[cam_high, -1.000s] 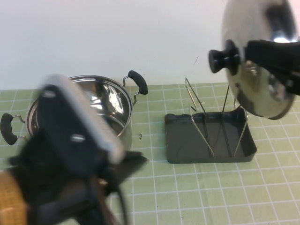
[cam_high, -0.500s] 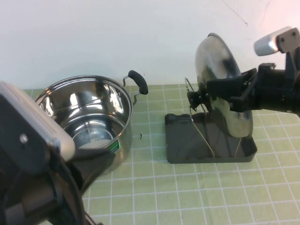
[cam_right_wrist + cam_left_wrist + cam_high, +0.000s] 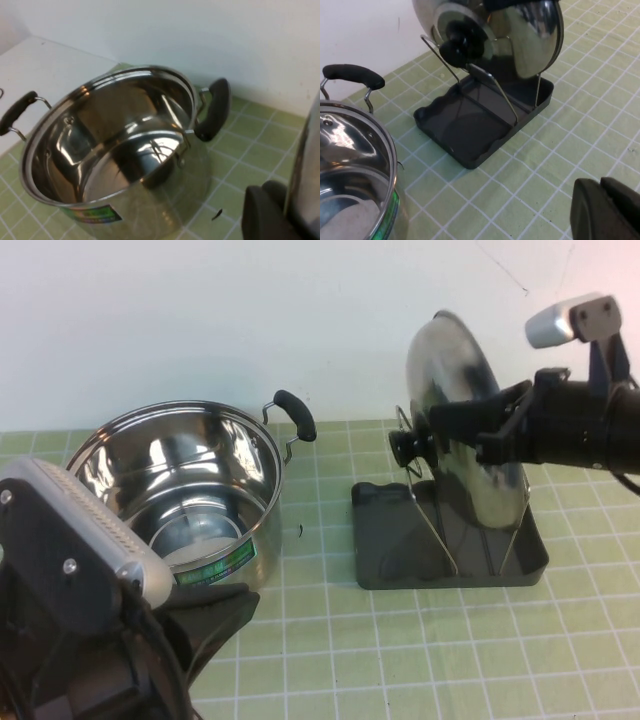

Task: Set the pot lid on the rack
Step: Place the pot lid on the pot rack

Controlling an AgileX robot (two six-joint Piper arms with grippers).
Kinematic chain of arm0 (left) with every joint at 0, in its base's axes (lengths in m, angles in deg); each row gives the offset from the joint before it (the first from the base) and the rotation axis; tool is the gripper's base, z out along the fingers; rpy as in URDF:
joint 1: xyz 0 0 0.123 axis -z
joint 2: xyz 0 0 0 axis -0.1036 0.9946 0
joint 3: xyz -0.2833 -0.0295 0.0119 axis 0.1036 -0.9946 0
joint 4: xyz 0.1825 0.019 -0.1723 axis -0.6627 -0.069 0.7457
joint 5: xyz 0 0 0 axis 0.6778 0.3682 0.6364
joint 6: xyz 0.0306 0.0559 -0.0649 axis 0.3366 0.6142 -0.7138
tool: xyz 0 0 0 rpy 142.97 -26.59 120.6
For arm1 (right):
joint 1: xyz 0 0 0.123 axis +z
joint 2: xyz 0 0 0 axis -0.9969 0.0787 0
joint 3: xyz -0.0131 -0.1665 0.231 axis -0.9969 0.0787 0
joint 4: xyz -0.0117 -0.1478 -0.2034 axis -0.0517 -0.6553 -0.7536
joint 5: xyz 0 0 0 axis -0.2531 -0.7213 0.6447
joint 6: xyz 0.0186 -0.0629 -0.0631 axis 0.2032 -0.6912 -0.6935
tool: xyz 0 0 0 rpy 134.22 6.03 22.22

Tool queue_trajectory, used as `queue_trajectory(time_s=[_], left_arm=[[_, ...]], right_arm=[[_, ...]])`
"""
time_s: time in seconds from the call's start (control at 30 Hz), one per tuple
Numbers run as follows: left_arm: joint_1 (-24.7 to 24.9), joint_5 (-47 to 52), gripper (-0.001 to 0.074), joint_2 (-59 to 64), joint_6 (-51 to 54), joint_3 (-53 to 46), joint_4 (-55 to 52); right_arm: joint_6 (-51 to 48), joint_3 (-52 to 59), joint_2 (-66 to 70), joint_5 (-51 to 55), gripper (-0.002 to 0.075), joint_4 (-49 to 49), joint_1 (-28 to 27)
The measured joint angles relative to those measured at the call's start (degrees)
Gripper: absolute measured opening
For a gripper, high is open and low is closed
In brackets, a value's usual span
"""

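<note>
Stainless-steel pot lid (image 3: 466, 430) stands on edge over the rack (image 3: 395, 540), near the desk's far right edge, black knob (image 3: 404, 445) facing the open pot (image 3: 190, 495) at far left. Right gripper (image 3: 455, 430) pinches the lid's rim. Left gripper (image 3: 607, 210) hovers near the front left corner, fingers pressed together.

Right arm reaches in from the right, held level up high, its right gripper (image 3: 440, 435) clamped on the pot lid (image 3: 468, 430). Left arm sits high at the near left; left gripper (image 3: 607, 212) is closed, holding nothing.
</note>
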State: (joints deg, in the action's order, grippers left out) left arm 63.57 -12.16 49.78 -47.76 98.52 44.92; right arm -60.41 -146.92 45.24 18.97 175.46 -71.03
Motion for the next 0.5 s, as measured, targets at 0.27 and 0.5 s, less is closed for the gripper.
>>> queue_trajectory(time_s=[0.27, 0.5], left_arm=[[0.00, -0.13, -0.0001, 0.00, -0.57, 0.00, 0.00], [0.00, -0.13, -0.0001, 0.00, -0.57, 0.00, 0.00]], right_arm=[[3.12, -0.03, 3.74, 0.22, 0.0104, 0.22, 0.00], [2.64, -0.48, 3.74, 0.64, 0.0245, 0.34, -0.75]])
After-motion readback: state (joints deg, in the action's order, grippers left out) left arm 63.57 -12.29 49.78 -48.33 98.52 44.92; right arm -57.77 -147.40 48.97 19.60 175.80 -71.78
